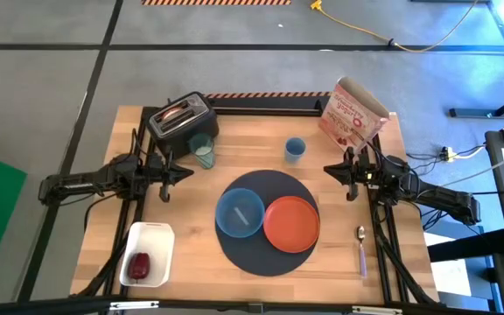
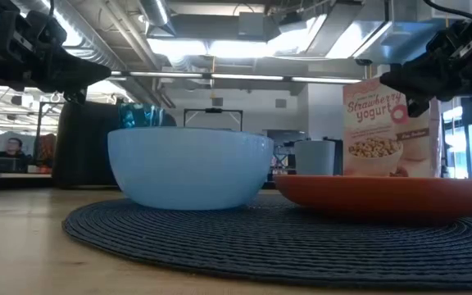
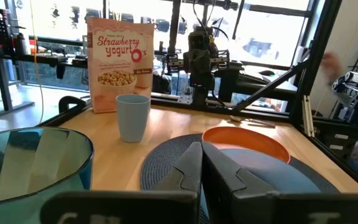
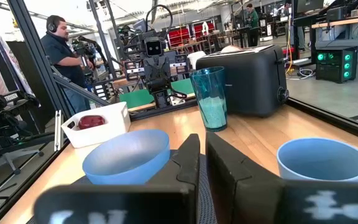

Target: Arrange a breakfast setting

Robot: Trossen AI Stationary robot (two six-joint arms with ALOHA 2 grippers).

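Bowl (image 1: 240,213) and plate (image 1: 291,223) sat on the mat (image 1: 265,260); both grippers idle, jaws closed, empty. Next likely: right gripper (image 1: 350,192) to the spoon (image 1: 361,248) at its 5 o'clock.

bright even overhead light; window glare behind cereal bag (image 3: 119,64); near teal glass (image 3: 33,165) blurred.

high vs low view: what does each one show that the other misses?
Only the high view shows the purple-handled spoon, the small dark-red fruit in its white dish, and bread in the toaster. Only the low view shows the room behind. Both show the blue bowl and orange plate on the mat, and the cereal bag.
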